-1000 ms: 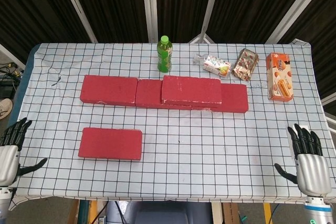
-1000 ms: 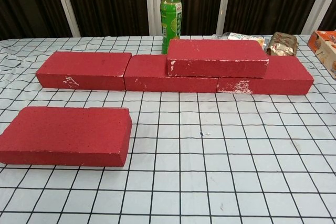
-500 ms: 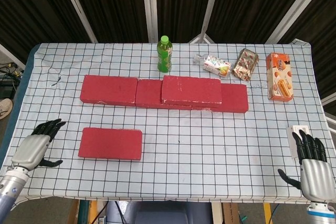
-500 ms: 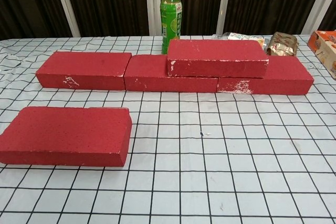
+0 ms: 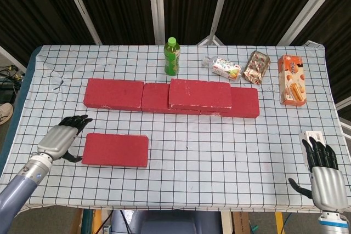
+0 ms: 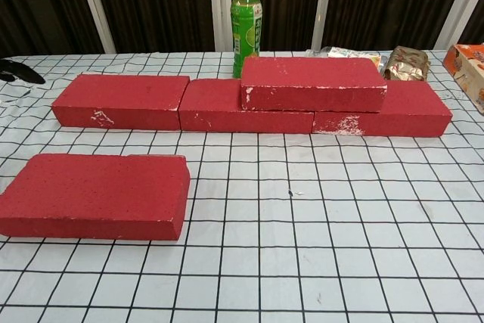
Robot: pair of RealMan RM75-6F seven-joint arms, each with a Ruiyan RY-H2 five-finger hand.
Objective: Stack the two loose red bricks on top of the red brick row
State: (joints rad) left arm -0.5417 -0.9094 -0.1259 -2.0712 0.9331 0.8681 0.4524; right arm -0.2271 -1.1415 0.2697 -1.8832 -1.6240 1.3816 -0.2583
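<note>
A row of three red bricks (image 5: 114, 93) (image 6: 121, 100) runs across the table's middle. One red brick (image 5: 199, 93) (image 6: 311, 82) lies stacked on the row's right half. The loose red brick (image 5: 115, 149) (image 6: 94, 195) lies flat on the checked cloth in front of the row's left end. My left hand (image 5: 59, 137) hovers open just left of that loose brick, fingers spread, not touching it; only dark fingertips (image 6: 17, 70) show at the chest view's left edge. My right hand (image 5: 323, 171) hangs open at the table's front right corner, far from the bricks.
A green bottle (image 5: 171, 57) (image 6: 246, 16) stands behind the row. Snack packets (image 5: 226, 68) (image 5: 256, 67) and an orange carton (image 5: 290, 79) lie at the back right. A small white card (image 5: 312, 137) rests by the right hand. The checked cloth (image 5: 219, 146) covers the table.
My left hand has moved down and rightward from the table's front left corner to just beside the loose brick. The right hand has sunk slightly toward the front edge. The bricks have not moved.
</note>
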